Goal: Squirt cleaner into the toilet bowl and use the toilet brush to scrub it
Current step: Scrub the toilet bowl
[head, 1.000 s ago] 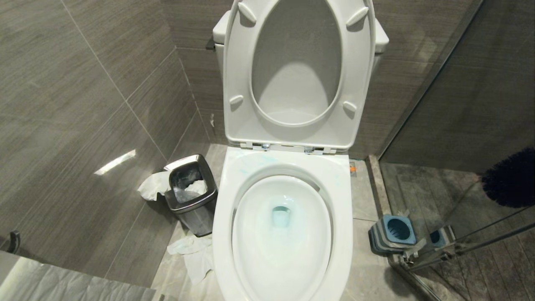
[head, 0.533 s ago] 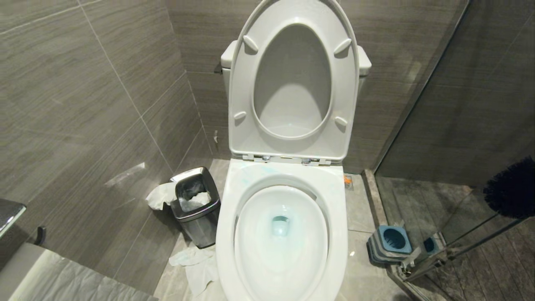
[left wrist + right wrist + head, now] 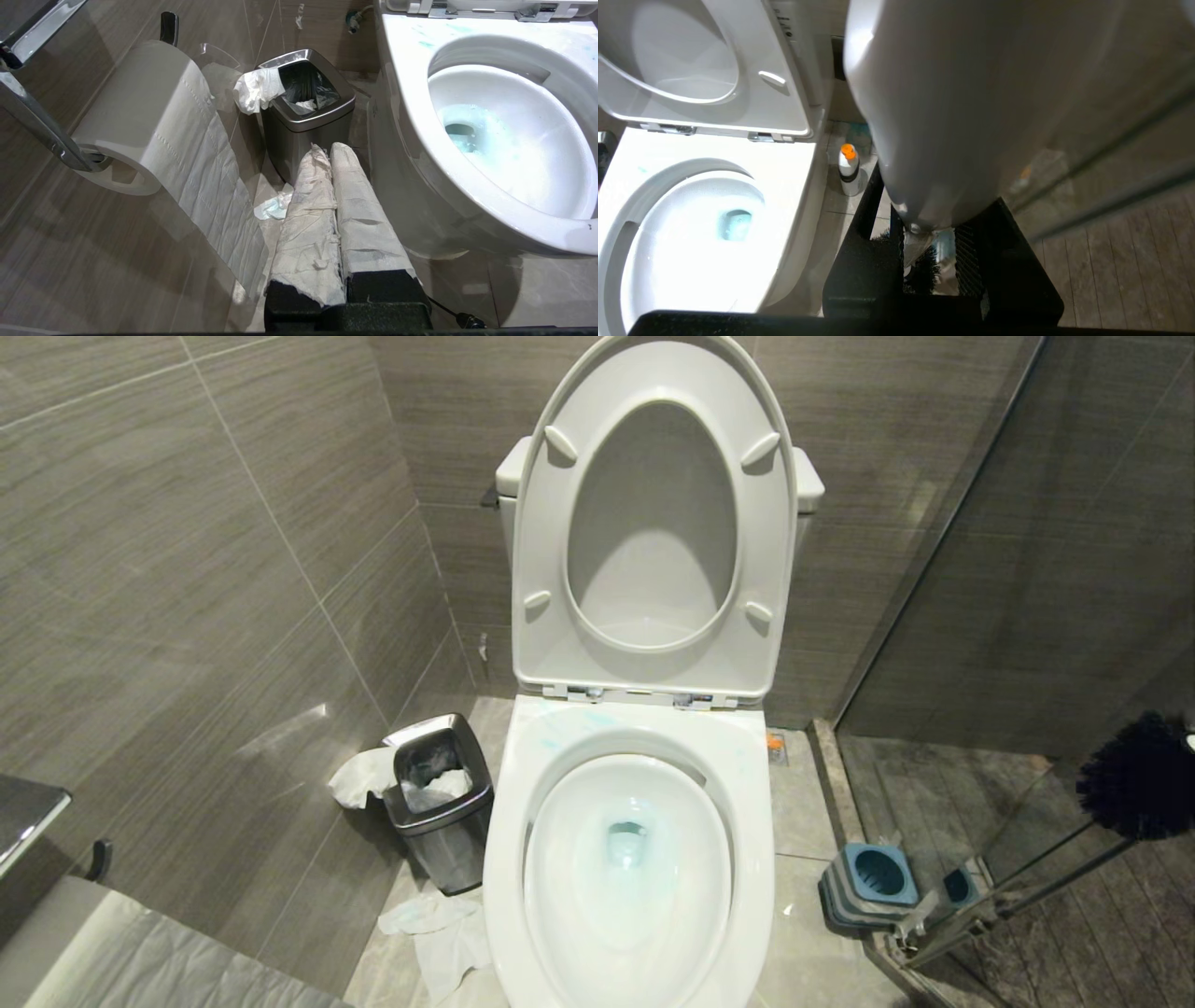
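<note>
The right gripper [image 3: 931,252] is clamped on the whitish handle of the toilet brush [image 3: 1144,775]. In its wrist view the handle fills the space just ahead of the fingers, and dark bristles show between them. In the head view the bristle head hangs to the right of the toilet bowl [image 3: 630,887], above the blue-topped holder [image 3: 873,882]. Held clear of the rim like this, it is probably either about to swing over the bowl or on its way back to the holder; the view does not settle which.

The left gripper [image 3: 327,154], its paper-wrapped fingers pressed together and empty, idles left of the bowl, near the steel waste bin [image 3: 439,803].

Cleaner [image 3: 627,840] tints the bowl's water turquoise and smears its back rim.

Left of the bowl, crumpled tissue lies on the pale tiled floor. Grey tiled walls close in behind and to the left. To the right is a glass shower partition, and an orange-capped bottle [image 3: 849,170] stands by the bowl's base on that side.
</note>
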